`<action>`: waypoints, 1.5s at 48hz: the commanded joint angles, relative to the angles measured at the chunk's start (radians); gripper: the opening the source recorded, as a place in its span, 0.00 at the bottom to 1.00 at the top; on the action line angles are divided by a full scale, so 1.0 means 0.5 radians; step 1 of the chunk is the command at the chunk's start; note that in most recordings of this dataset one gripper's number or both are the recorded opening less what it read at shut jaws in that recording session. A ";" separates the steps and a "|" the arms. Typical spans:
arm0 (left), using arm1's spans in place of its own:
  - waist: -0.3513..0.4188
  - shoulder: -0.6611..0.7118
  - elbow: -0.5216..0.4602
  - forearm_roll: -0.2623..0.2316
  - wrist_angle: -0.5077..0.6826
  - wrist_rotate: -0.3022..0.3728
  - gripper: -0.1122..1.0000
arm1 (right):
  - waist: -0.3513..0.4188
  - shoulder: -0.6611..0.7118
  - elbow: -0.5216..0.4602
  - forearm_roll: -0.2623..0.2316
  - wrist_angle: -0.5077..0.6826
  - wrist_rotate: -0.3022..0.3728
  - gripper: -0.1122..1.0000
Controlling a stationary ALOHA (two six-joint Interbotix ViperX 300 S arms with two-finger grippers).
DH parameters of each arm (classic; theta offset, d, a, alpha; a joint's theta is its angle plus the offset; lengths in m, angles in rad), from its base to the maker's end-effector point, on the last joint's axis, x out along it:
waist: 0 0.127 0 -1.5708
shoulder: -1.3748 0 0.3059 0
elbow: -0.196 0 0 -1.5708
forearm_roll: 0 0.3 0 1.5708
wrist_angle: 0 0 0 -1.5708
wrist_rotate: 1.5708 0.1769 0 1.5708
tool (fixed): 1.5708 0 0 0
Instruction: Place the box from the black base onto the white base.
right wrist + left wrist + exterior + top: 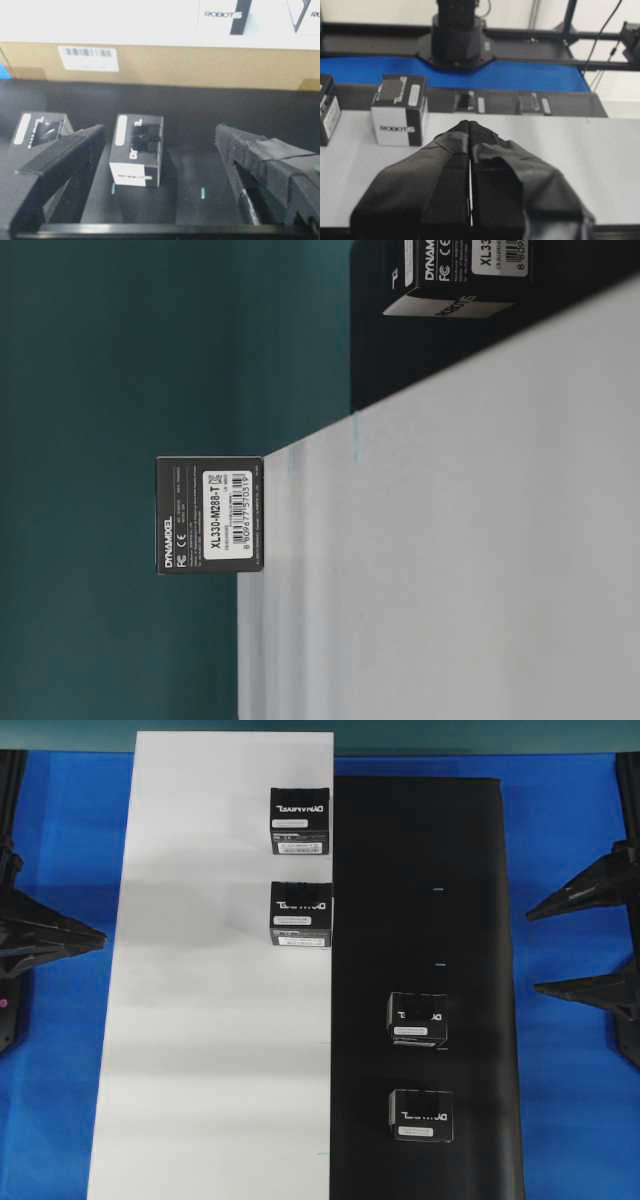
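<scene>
Your right gripper (160, 165) gapes wide and empty toward a box (136, 149) on the black base (470, 920), while your left gripper (470, 150), pressed closed, holds nothing beside the white base (200, 1070)

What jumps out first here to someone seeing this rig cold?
The white base and black base lie side by side on the blue table, splitting the overhead view. Four black boxes: two on white along the seam, two on black nearer the camera. The right gripper stands open facing the black base; the left gripper is shut.
</scene>
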 commanded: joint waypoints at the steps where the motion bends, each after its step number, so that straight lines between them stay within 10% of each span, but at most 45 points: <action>1: 0.000 -0.006 -0.034 0.006 -0.003 0.000 0.06 | 0.003 0.003 -0.006 0.006 -0.043 0.018 0.99; 72: -0.071 0.037 -0.006 0.006 0.067 -0.003 0.06 | -0.015 -0.549 0.304 -0.003 -0.040 0.089 0.99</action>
